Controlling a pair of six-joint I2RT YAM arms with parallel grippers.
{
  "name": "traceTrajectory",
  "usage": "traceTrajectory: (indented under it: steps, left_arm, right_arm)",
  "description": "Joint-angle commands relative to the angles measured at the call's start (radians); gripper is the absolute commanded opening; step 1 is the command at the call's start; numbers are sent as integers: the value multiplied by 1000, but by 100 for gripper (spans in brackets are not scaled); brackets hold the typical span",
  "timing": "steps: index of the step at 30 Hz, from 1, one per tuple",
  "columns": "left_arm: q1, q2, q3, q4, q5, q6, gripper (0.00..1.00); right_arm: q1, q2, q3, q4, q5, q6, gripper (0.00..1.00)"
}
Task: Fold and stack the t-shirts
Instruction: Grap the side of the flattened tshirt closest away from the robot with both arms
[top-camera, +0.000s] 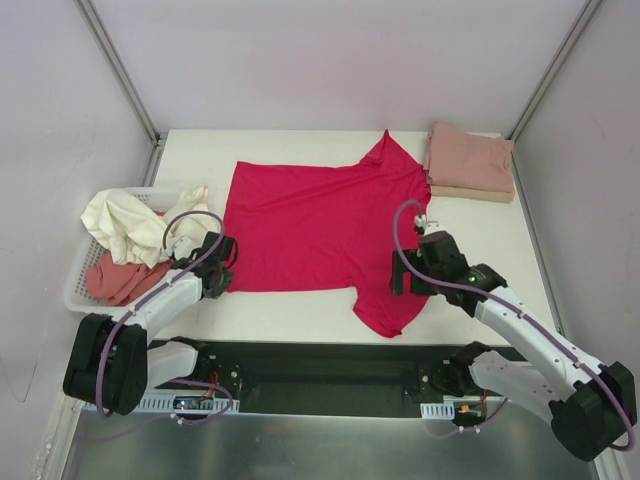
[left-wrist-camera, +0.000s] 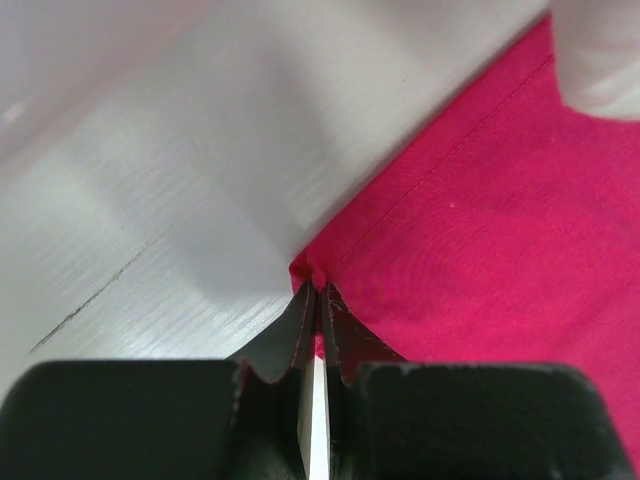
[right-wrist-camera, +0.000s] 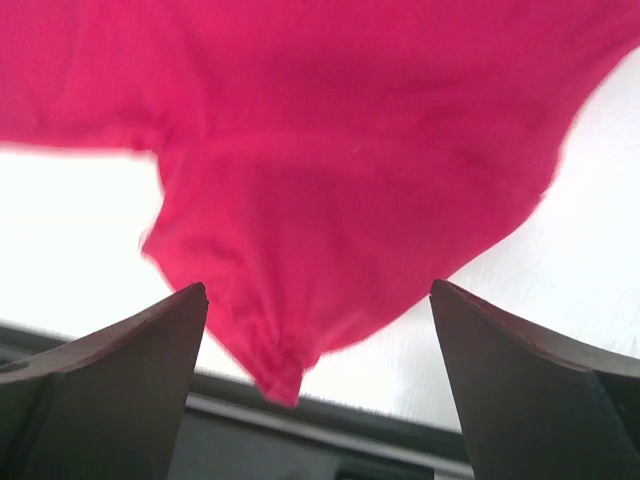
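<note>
left gripper (left-wrist-camera: 316, 292) fingers clenched, pinching the near-left hem corner of the red t-shirt (top-camera: 310, 225). right gripper (right-wrist-camera: 320, 300) fingers spread wide, gripping nothing, poised over the shirt's near sleeve; can't tell if touching. Shirt lies spread flat mid-table (top-camera: 300, 305). Folded pink t-shirt (top-camera: 470, 158) sits on a tan t-shirt (top-camera: 470, 192) at the far right corner. cream t-shirt (top-camera: 125, 225) and salmon t-shirt (top-camera: 120, 280) are heaped in the basket (top-camera: 75, 290) on the left.

Red t-shirt (top-camera: 310, 225): matt soft cloth, stitched hem. Table (top-camera: 280, 312): white, smooth, slight sheen. Basket (top-camera: 72, 295) at left edge: white plastic lattice.
</note>
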Motion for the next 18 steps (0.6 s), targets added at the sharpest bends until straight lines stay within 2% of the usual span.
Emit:
traceTrajectory:
  steps: [1, 3, 4, 7, 15, 18]
  left_arm:
    - [11, -84, -35, 8, 15, 26, 0]
    - [11, -110, -48, 8, 9, 34, 0]
    - [11, -132, -50, 8, 8, 34, 0]
    - [11, -160, -50, 7, 15, 46, 0]
    - [11, -190, -61, 7, 31, 55, 0]
    - [11, -180, -55, 7, 28, 60, 0]
  right_arm:
    - [201, 37, 50, -164, 35, 72, 99]
    - [277, 70, 44, -196, 43, 95, 99]
    - [344, 102, 41, -199, 46, 104, 97]
    - [427, 175, 47, -199, 35, 98, 91]
    - [450, 370, 99, -136, -6, 72, 73]
    - [478, 407, 108, -127, -28, 72, 69]
